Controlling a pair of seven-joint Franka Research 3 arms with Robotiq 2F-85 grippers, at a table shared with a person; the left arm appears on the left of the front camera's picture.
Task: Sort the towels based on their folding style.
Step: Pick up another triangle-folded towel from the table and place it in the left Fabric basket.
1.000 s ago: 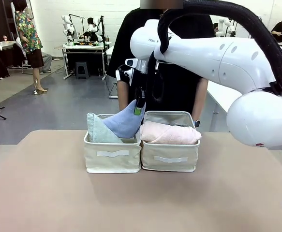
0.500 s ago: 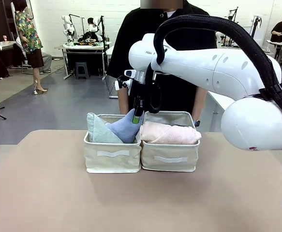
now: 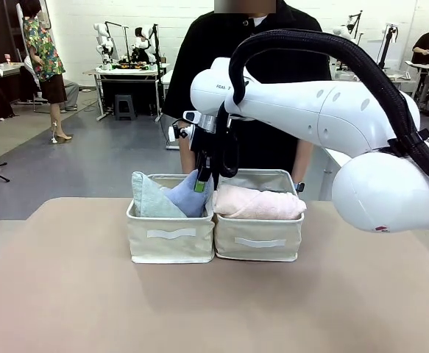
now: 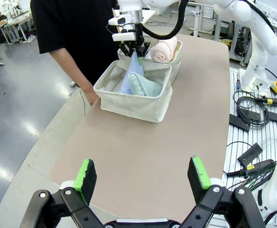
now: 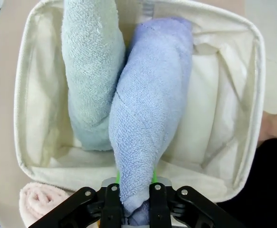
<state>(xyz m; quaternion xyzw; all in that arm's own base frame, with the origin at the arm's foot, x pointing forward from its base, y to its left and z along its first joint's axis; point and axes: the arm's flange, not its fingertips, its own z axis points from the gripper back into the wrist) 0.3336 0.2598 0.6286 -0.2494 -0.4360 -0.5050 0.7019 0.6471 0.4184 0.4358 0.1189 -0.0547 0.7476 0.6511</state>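
My right gripper (image 3: 200,182) is shut on the tip of the light blue cone towel (image 3: 188,198) and holds it down inside the left cream basket (image 3: 171,237). The right wrist view has that blue towel (image 5: 148,114) leaning against the mint green cone towel (image 5: 90,66) in the basket (image 5: 252,95). A pale pink rolled towel (image 3: 258,204) lies on top in the right basket (image 3: 259,239). High up at the table's left end, my left gripper (image 4: 143,176) stands open with nothing between its fingers, well short of both baskets (image 4: 134,103).
A person in black stands right behind the baskets, one hand (image 4: 90,97) hanging at the table's far edge beside the left basket. The tan table (image 3: 214,309) lies bare in front of the baskets. Cables and a second robot base (image 4: 257,61) sit off one side.
My right gripper has moved down and left, lowering the light blue towel deeper into the left basket next to the mint one. The left arm has not moved.
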